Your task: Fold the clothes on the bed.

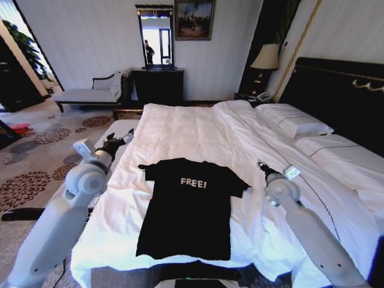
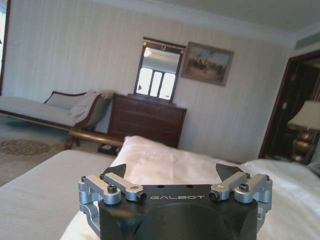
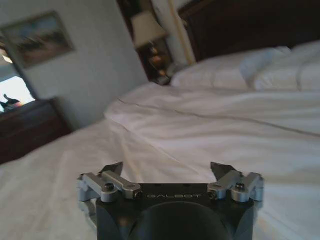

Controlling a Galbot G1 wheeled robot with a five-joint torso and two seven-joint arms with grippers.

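Your T-shirt [image 1: 191, 207] lies flat, chest up, on the bed [image 1: 198, 129] near its foot edge, sleeves spread. Your left gripper [image 2: 171, 176] hovers beside the left sleeve and your right gripper [image 3: 168, 172] beside the right one; both have fingers spread wide and hold nothing. Expect light, limp cotton that sags and drags on the sheet. Pinch it at a sleeve seam or hem corner, catching only shirt fabric, not the duvet.

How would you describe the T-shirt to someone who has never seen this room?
Start at the large white bed with the dark headboard. Near its foot lies the T-shirt, spread flat. It is the sole black item on the white bedding, with small white "FREE!" lettering on the chest.
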